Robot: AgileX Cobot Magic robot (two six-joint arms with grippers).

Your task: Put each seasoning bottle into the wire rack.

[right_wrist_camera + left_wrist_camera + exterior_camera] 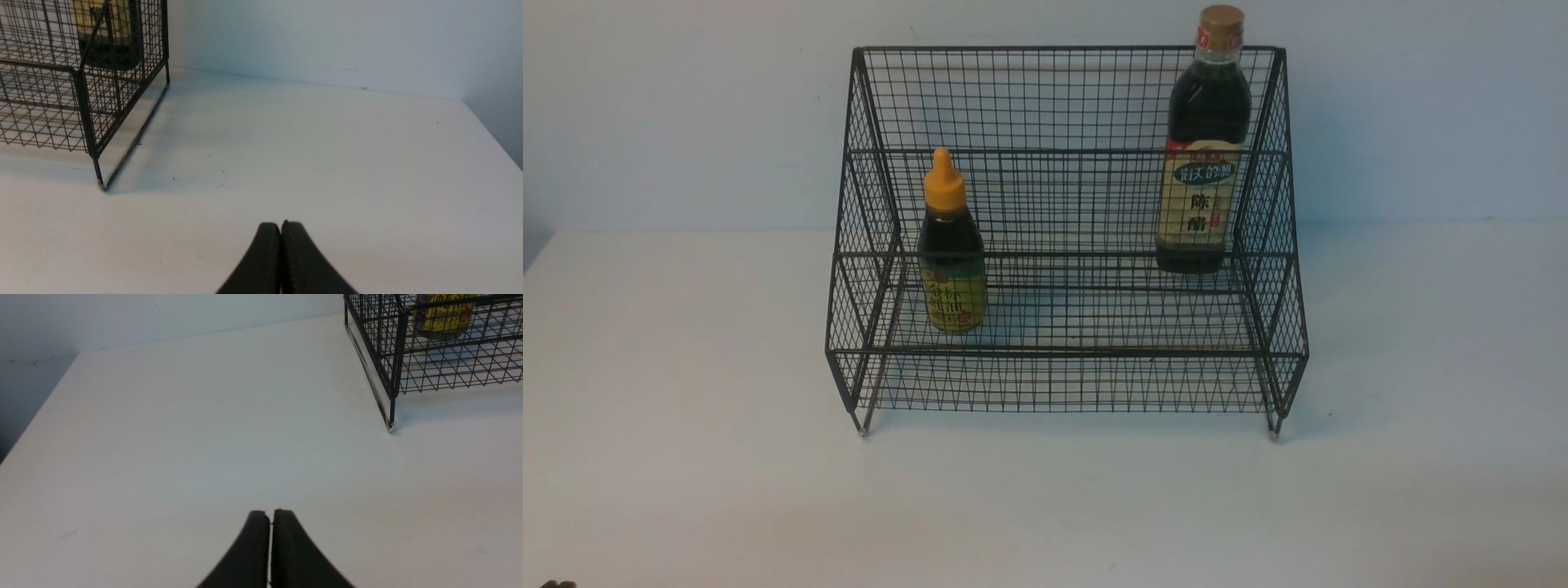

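The black wire rack point(1066, 384) stands at the middle of the white table. On its lower tier, towards the left, the small squat seasoning bottle point(951, 249) with an orange pointed cap stands upright. The taller bottle point(1205, 147) with a tan cap stands upright on the upper tier at the right. In the left wrist view my left gripper point(270, 514) is shut and empty over bare table, well short of the rack's corner point(392, 375), where the squat bottle's label point(443, 316) shows. My right gripper point(281, 226) is likewise shut and empty, away from the rack point(88, 106) and the tall bottle's base point(108, 36).
A pale wall point(686, 106) rises right behind the rack. The table's left edge point(36, 416) shows in the left wrist view and its right edge point(494, 139) in the right wrist view. A small dark part point(556, 583) shows at the front view's lower left corner.
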